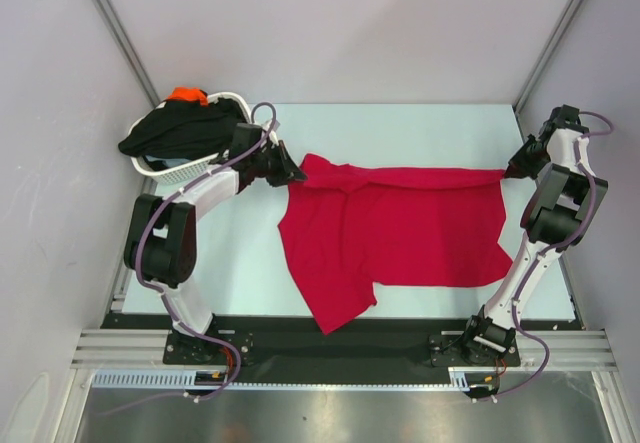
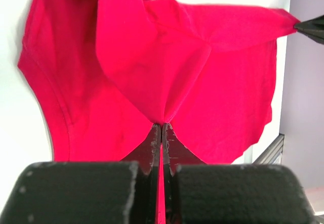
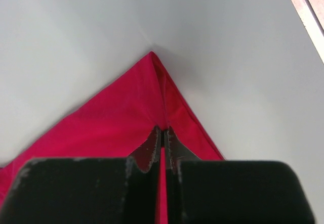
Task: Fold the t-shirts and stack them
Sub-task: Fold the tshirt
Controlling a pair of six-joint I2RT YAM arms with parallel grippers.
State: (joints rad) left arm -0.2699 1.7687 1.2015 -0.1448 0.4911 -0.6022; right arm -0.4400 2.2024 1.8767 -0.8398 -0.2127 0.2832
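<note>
A crimson red t-shirt (image 1: pixel 400 228) lies spread over the white table, its far edge pulled taut between my grippers. My left gripper (image 1: pixel 296 174) is shut on the shirt's far left corner; in the left wrist view (image 2: pixel 162 125) cloth is pinched between the jaws. My right gripper (image 1: pixel 510 171) is shut on the far right corner, also pinched in the right wrist view (image 3: pixel 162 129). The red t-shirt fills the left wrist view (image 2: pixel 152 72) and shows in the right wrist view (image 3: pixel 126 123). A black t-shirt (image 1: pixel 180 128) and an orange one (image 1: pixel 187 94) sit in the basket.
A white woven basket (image 1: pixel 180 173) stands at the table's far left, just behind my left arm. The table's (image 1: pixel 400 123) far part is bare behind the shirt. Grey walls close in on both sides.
</note>
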